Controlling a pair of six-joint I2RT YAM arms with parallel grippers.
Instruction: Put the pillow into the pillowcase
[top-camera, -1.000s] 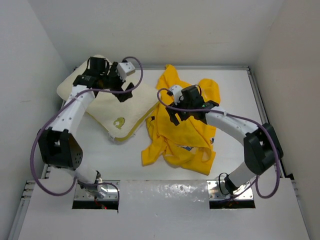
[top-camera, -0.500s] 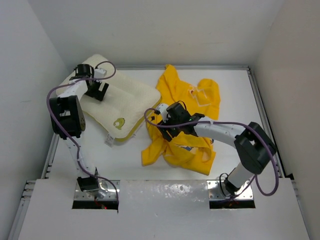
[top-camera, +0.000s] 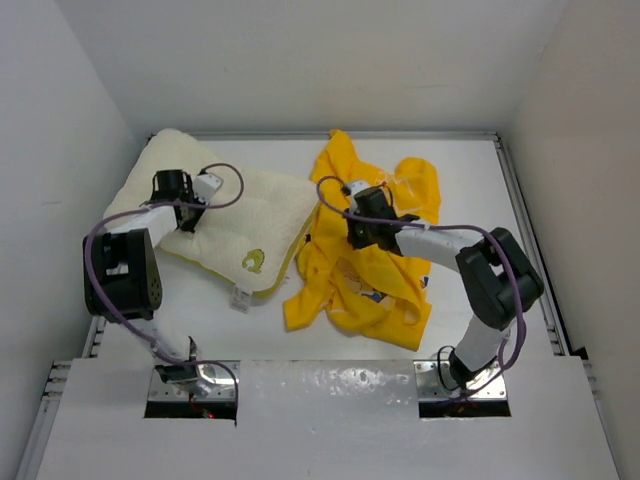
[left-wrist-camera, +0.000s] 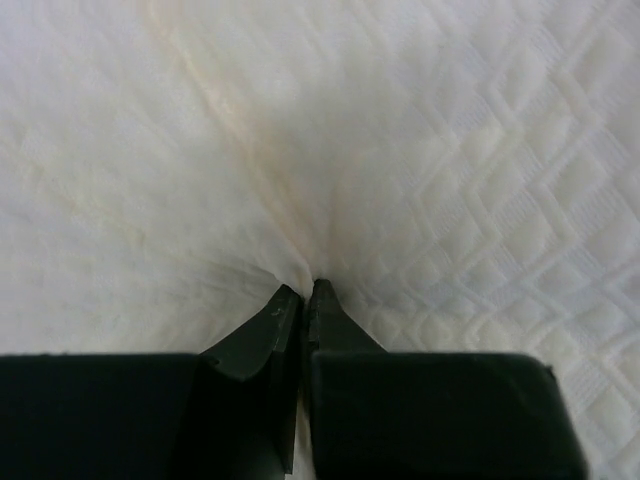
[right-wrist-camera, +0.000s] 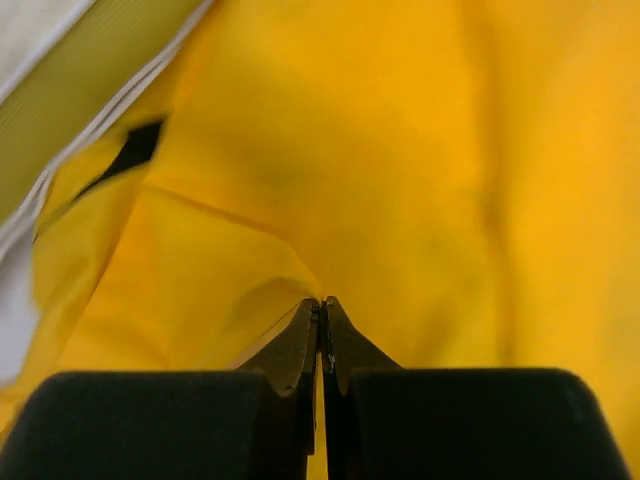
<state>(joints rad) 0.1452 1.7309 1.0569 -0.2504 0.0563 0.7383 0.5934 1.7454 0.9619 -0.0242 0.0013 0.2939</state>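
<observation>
On the worktop (top-camera: 470, 180): pillow (top-camera: 255, 205) left, pillowcase (top-camera: 375, 290) right, each arm pinching its own

Seen from above, the pillow lies at the rear left, its long axis slanting from the far left corner toward the near middle. The pillowcase sits crumpled just to its right, and the two touch along the pillow's near-right edge. The pillow therefore has to travel rightward, roughly along that axis, and the left arm is the nearer one to drive it.

The left gripper (left-wrist-camera: 308, 290) has its fingertips closed together on a small pucker of the dimpled cover, toward the pillow's far left end. The right gripper (right-wrist-camera: 322, 305) is likewise clamped on a fold of yellow cloth, close to the pillow's pale yellow edge band (right-wrist-camera: 90, 85).

Where the case's mouth lies is hard to make out. The cloth is bunched over itself, and a dark slit (right-wrist-camera: 135, 150) in the right wrist view may be an opening or only a gap between folds; I cannot tell which
</observation>
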